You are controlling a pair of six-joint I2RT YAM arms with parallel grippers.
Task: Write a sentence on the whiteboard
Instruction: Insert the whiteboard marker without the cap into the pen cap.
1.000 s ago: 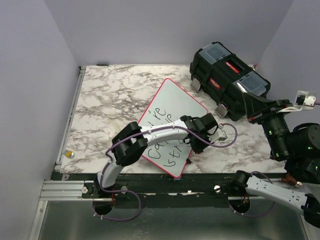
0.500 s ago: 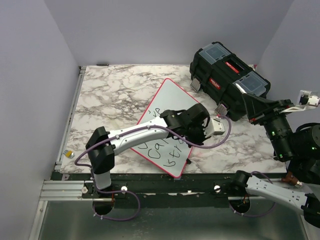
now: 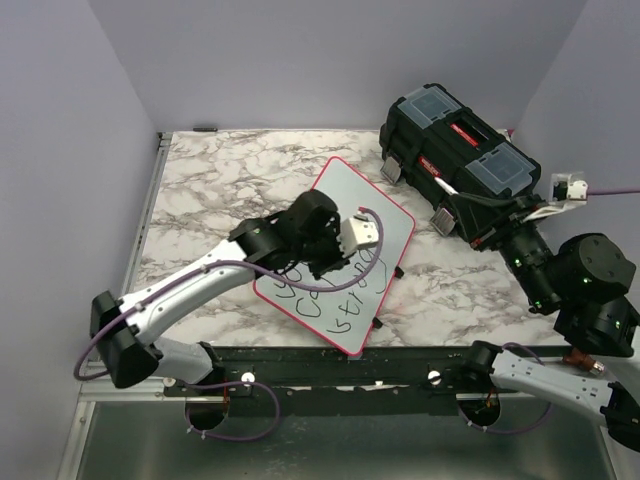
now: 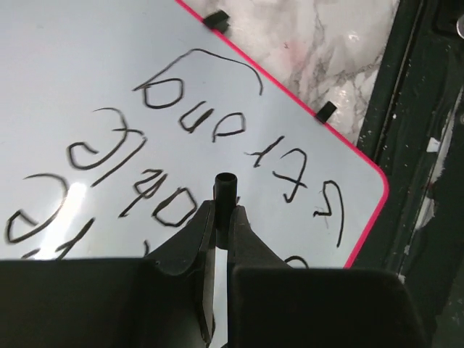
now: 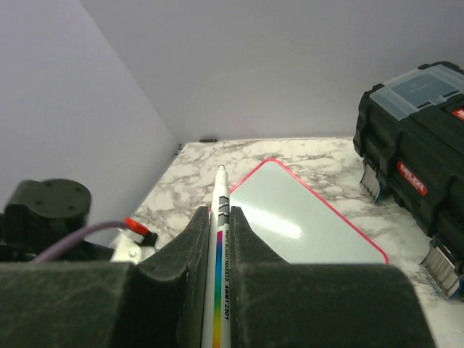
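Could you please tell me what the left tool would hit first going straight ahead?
Most likely the whiteboard, amid the sentence; the black piece the left tool grips would touch first.

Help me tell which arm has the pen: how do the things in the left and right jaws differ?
The piece in the left jaws is black; the marker in the right is white with a rainbow stripe. The piece ends in a hollow mouth, the marker in a narrow tip. The piece hangs over the writing on the whiteboard; the marker is off the board, near the toolbox. Both sit in shut jaws.
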